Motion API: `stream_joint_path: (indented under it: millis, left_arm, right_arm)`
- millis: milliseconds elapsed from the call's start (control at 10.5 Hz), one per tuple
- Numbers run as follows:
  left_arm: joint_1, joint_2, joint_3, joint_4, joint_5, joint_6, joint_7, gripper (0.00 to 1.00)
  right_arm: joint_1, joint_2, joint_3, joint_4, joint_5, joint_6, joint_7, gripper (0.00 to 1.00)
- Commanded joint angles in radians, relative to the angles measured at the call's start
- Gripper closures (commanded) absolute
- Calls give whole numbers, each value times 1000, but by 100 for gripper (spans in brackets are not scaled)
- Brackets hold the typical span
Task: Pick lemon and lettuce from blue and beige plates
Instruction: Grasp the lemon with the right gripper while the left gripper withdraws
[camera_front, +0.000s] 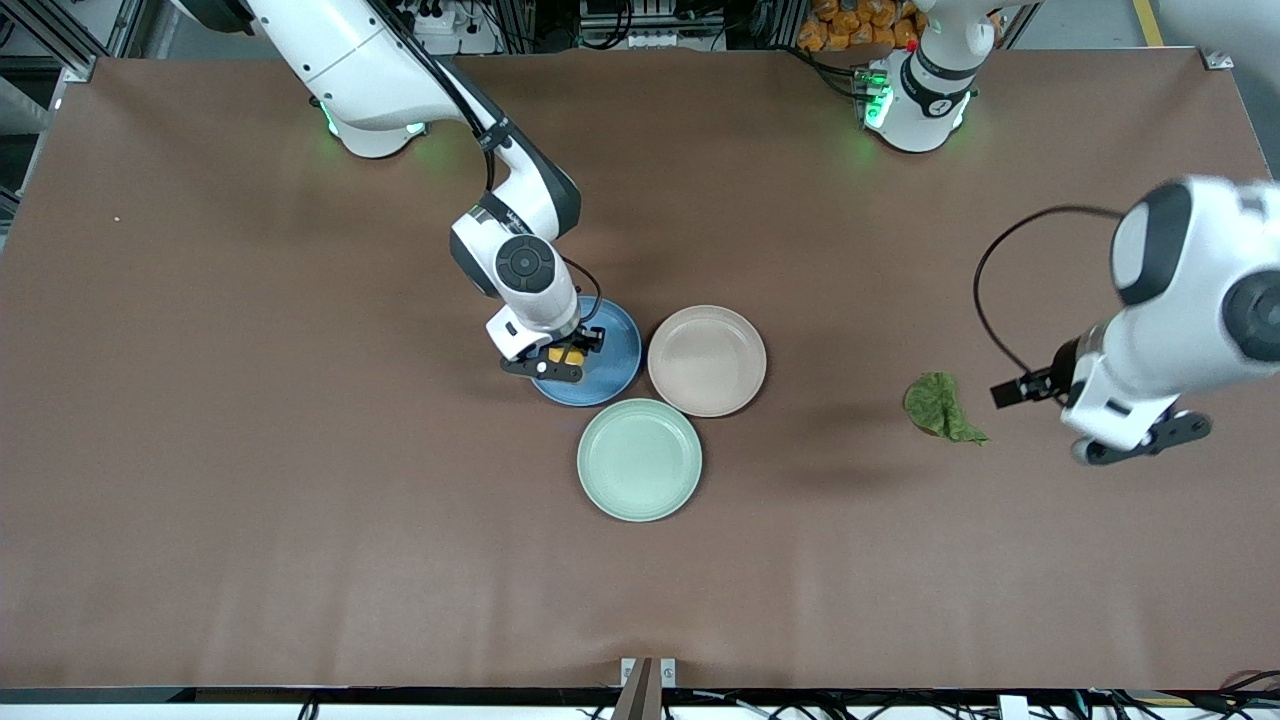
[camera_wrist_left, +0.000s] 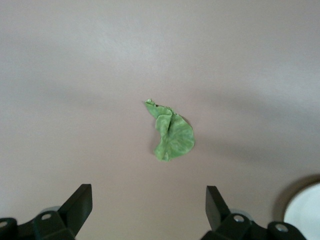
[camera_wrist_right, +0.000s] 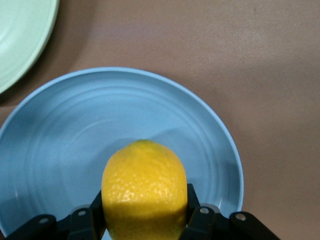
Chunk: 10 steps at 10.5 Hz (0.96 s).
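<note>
At the centre of the front view, the right gripper (camera_front: 565, 362) sits low over the blue plate (camera_front: 612, 375), its fingers (camera_wrist_right: 192, 202) clenched on the lemon (camera_wrist_right: 144, 189), which is over that plate. The beige plate (camera_front: 707, 360) lies bare just beside it, with a mint-green plate (camera_front: 639, 459) lower in the frame. At the right edge, the left gripper (camera_front: 1150, 440) hangs above the brown table (camera_front: 250, 450), jaws released and holding nothing; the lettuce (camera_front: 940, 407) lies on the tabletop near it, off any plate.
</note>
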Motion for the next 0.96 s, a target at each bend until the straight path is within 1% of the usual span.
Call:
stream_joint_path:
  millis: [0, 96, 287, 478, 669, 860]
  left_arm:
    - [8, -131, -22, -30, -11, -48, 25, 0]
    - [10, -163, -20, -30, -31, -77, 31, 0]
    - [13, -211, -17, -30, -58, -91, 60, 0]
    - [60, -252, -18, -38, -112, -93, 162, 0]
    - [69, -269, -14, -38, -115, -93, 253, 0]
    - [68, -285, -11, -40, -115, -99, 259, 0]
  right_arm:
    - [-18, -31, 10, 15, -29, -34, -4, 71]
    - [-26, -46, 10, 21, -25, -57, -32, 72]
    - [-50, -86, 10, 30, -15, -120, -86, 72]
    - [-96, -126, 10, 30, -9, -174, -161, 72]
    - [-155, -157, 8, 25, -3, -189, -247, 72]
    - [-217, -182, -2, 18, -1, -211, -383, 72]
